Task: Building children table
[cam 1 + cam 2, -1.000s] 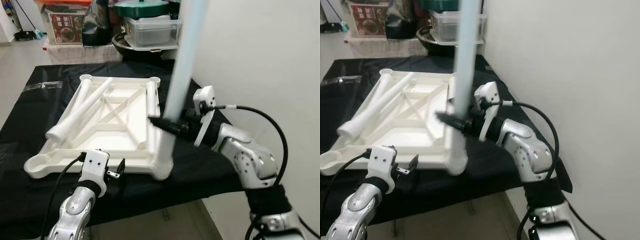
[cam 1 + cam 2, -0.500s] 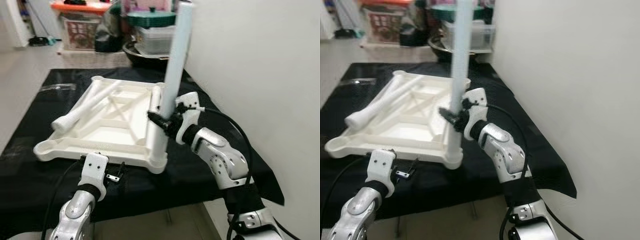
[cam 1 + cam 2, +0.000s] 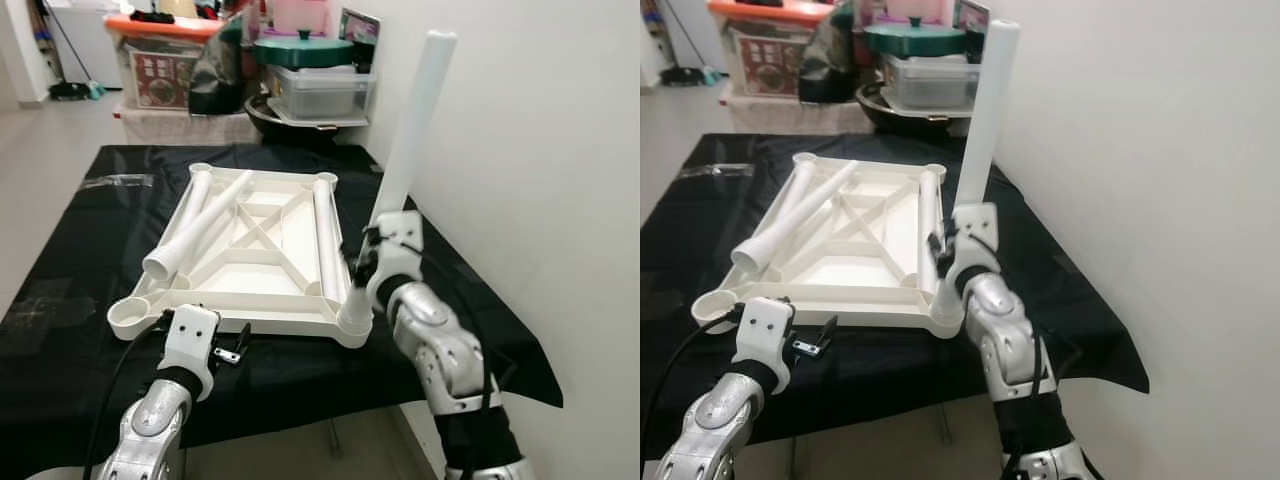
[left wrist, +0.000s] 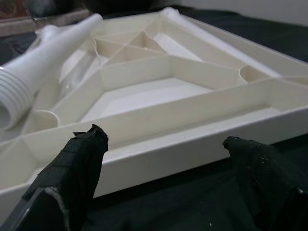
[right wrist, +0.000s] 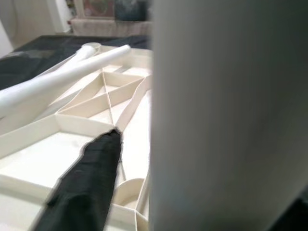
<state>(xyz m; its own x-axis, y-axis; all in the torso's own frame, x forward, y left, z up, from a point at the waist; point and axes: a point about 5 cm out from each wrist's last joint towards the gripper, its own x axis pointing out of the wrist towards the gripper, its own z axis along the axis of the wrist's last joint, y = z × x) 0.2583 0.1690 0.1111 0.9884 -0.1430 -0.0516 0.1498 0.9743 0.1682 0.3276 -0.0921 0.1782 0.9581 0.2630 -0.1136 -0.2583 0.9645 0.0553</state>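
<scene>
Head stereo downward; wrist cameras close.

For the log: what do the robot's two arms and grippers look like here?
Both arms are silver metal with rounded, jointed segments. Each wrist carries a white, blocky plastic housing; a black cable runs from the left arm's housing down along the arm. The left gripper has two long black fingers with a rough, matte surface. The right gripper shows the same black fingers below its white housing.
</scene>
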